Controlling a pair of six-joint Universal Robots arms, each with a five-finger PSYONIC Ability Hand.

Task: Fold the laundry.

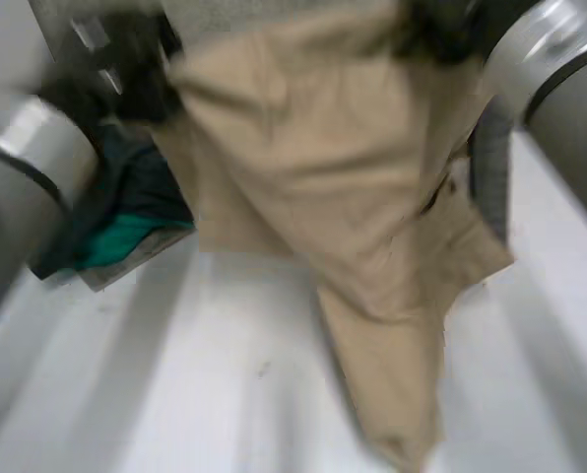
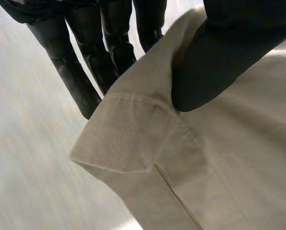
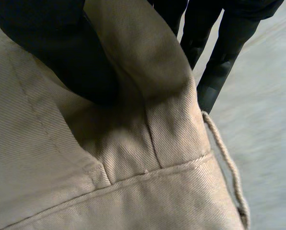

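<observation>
Tan trousers (image 1: 343, 177) hang in the air over the white table (image 1: 225, 374), held up by both hands at the top edge. My left hand (image 1: 116, 69) pinches one end of the waistband (image 2: 133, 139) between thumb (image 2: 215, 72) and fingers (image 2: 80, 67). My right hand (image 1: 441, 30) pinches the other end of the waistband (image 3: 172, 129), its thumb (image 3: 66, 52) pressed on the cloth and its fingers (image 3: 224, 52) behind it. A leg of the trousers trails down toward the table's near edge.
A heap of dark and teal clothes (image 1: 126, 232) lies on the table at the left, behind the hanging trousers. A loose cord (image 3: 229, 167) dangles from the waistband by my right hand.
</observation>
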